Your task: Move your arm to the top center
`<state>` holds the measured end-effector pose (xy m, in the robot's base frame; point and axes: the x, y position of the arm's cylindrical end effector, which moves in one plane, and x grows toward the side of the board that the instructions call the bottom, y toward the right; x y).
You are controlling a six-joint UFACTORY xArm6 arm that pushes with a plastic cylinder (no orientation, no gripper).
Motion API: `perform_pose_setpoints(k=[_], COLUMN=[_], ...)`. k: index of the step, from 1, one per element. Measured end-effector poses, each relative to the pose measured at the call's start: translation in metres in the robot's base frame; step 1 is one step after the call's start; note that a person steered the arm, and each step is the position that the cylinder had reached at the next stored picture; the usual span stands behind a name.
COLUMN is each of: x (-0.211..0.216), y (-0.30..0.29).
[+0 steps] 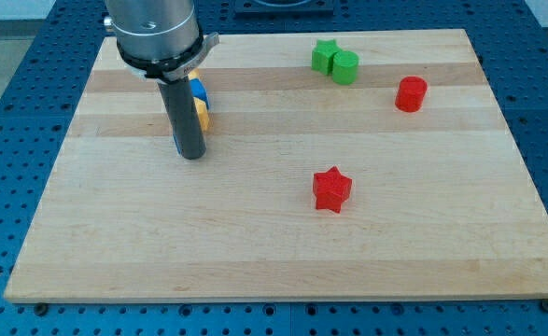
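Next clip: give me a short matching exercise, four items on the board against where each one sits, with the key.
Items
1. my tip
2. red star
3. red cylinder
4. green star

Places
A. touching the green cylinder, near the view's top
B. farthest toward the view's right
C. beside the blue and yellow blocks, on the view's left
D. alone near the board's middle

Pairs: 1-C, 2-D, 3-B, 4-A

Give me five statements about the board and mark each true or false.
1. My tip is in the view's left half. True.
2. The green star touches the green cylinder. True.
3. The red star lies above the red cylinder in the view. False: it lies lower, nearer the view's bottom.
4. The blue and yellow blocks sit by the board's right edge. False: they are right behind the rod.
5. My tip touches the red star. False: they are well apart.
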<state>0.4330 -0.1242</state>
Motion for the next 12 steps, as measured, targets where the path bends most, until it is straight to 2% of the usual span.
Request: perform_pose_setpoints(k=[6, 8, 9, 11, 12], x=[0.001, 0.0, -0.026, -0.104, -0.138], y=[0.048, 0.132, 0.135, 0.073, 0.069])
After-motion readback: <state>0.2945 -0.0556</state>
